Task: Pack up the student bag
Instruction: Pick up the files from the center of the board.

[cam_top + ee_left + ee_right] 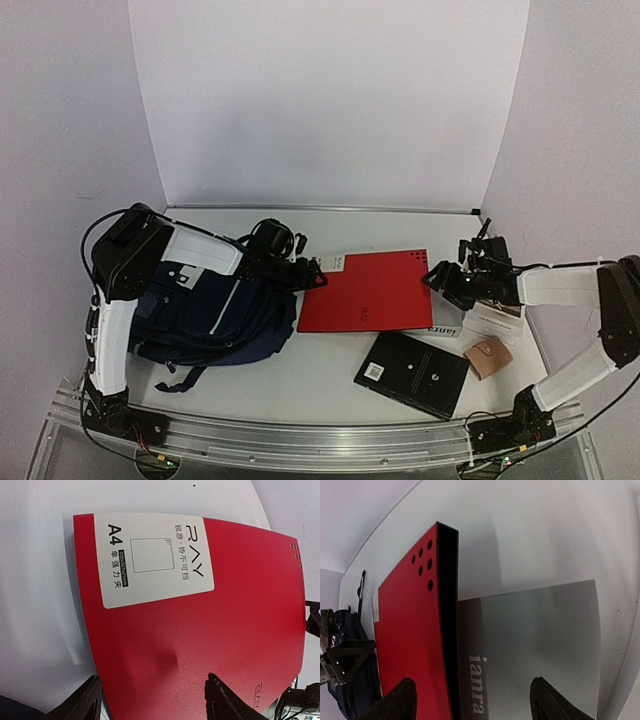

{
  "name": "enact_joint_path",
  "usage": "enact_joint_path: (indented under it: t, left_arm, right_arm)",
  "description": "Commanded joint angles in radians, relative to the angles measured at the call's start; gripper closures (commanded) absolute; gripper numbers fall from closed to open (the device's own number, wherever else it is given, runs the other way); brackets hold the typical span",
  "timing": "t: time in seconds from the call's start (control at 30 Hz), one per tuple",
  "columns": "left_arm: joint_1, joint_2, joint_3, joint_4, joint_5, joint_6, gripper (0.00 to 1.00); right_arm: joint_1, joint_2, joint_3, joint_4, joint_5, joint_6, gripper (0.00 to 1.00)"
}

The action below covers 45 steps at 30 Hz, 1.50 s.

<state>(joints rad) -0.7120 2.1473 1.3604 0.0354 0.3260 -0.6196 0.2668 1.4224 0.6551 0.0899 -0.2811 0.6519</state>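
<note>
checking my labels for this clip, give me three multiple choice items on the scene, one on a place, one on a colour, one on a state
1. In the top view, where does the student bag lie?
A. left of the red folder
B. right of it
C. on top of it

2. What colour is the folder with the A4 label?
A. green
B. red
C. yellow

3. How does the right gripper stand?
A. shut on the red folder
B. shut on the student bag
C. open

Answers: 1 A, the top view shows the bag at the left and the folder mid-table. 2 B, every view shows it red. 3 C, its wrist view shows the fingers wide apart.
</note>
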Motion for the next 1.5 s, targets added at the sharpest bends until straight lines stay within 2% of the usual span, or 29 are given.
enact_joint_path:
  t: [0.0, 0.17, 0.27, 0.33, 0.43, 0.6, 0.8, 0.97, 1.07, 1.27, 1.47]
  left_arm:
    - [0.003, 0.045, 0.005, -0.04, -0.011, -0.011, 0.3]
    - [0.004, 0.044, -0.007, 0.006, 0.007, -0.02, 0.31]
    - [0.003, 0.037, -0.015, 0.016, 0.013, -0.023, 0.31]
    - [0.003, 0.033, -0.016, 0.016, 0.017, -0.023, 0.31]
    - [0.003, 0.023, -0.014, 0.014, 0.022, -0.013, 0.31]
    - [0.002, -0.058, 0.021, -0.061, -0.019, 0.062, 0.28]
    - [-0.013, -0.214, 0.06, -0.257, -0.166, 0.169, 0.22]
    - [-0.062, -0.317, 0.044, -0.434, -0.377, 0.217, 0.17]
    - [-0.082, -0.379, -0.009, -0.494, -0.462, 0.196, 0.15]
    - [-0.085, -0.521, -0.144, -0.534, -0.511, 0.135, 0.11]
    - [-0.086, -0.511, -0.152, -0.753, -0.732, 0.061, 0.1]
  right_arm:
    - [-0.003, 0.063, -0.008, 0.073, -0.174, -0.06, 0.25]
    - [-0.004, 0.156, -0.007, 0.188, -0.287, -0.041, 0.27]
    - [-0.005, 0.223, -0.007, 0.259, -0.341, -0.023, 0.36]
    - [-0.006, 0.245, -0.018, 0.332, -0.377, 0.008, 0.46]
    - [-0.007, 0.251, -0.032, 0.411, -0.412, 0.057, 0.66]
    - [-0.009, 0.147, -0.046, 0.429, -0.394, 0.091, 1.0]
    - [-0.014, -0.06, -0.044, 0.387, -0.327, 0.133, 1.0]
    - [-0.016, -0.205, -0.001, 0.225, -0.241, 0.072, 1.0]
    - [-0.016, -0.258, 0.025, 0.132, -0.186, 0.026, 1.0]
    - [-0.016, -0.303, 0.042, 0.061, -0.155, -0.006, 1.0]
    - [-0.016, -0.309, 0.043, 0.056, -0.168, -0.005, 1.0]
